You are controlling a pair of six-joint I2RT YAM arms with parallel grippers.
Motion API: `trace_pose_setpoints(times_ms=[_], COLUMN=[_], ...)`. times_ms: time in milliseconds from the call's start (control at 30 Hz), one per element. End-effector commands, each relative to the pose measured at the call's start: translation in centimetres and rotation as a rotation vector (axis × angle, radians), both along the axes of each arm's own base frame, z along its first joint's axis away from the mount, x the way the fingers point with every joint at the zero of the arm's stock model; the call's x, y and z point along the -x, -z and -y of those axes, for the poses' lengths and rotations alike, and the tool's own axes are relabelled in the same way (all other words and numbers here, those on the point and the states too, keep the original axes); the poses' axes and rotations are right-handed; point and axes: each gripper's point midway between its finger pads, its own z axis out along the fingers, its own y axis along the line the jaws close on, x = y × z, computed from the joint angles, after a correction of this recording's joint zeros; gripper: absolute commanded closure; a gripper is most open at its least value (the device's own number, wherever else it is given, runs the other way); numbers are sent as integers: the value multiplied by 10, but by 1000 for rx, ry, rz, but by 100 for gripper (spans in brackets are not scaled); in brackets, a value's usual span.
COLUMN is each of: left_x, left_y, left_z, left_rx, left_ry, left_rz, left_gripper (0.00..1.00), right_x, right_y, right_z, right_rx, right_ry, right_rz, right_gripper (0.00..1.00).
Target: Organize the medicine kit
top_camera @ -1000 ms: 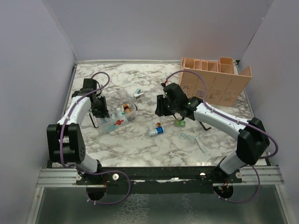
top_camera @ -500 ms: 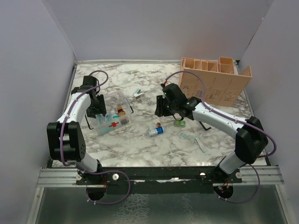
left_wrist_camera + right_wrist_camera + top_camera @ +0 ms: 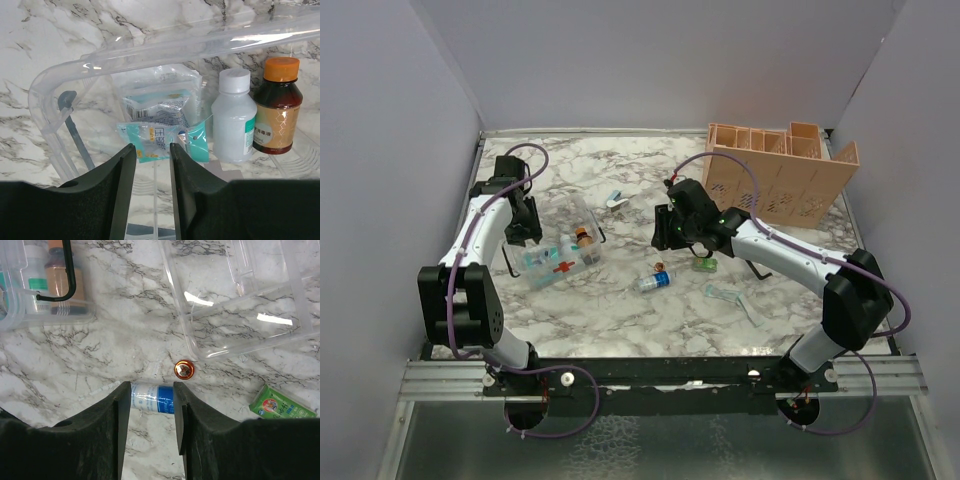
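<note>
- The left gripper has let go and backed off to the far left; its jaws now stand a little apart, empty, facing the kit.
- The kit sits left of centre on the worktop, turned slightly since a second ago, with two bottles and packets inside.
- The right gripper has barely moved; it hovers, released, above a blue-white vial (a green packet lies just right).
- Judgement: loose items remain outside, so the vial looks next.
</note>
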Motion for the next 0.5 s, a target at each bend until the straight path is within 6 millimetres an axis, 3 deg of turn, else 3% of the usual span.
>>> trace_pose_setpoints(times_ms=[0,167,367,467], left_x=[-1,-17,-34,-36], left_y=[-5,-36,-103,-139], left_z=[10,35,74,106], left_rx=[56,150,250,345], left_ry=[5,72,219,345], left_rz=[30,184,457,606], left_gripper=[65,65,60,56], right_x=[-6,-5,-2,-3], right_y=[-11,-8,3,7], right_z=[-6,-3,4,13], right_rx=[-31,-19,10,36], right_ry=[5,3,14,58], right_rz=[33,36,23,25], right_gripper=[61,61,60,60])
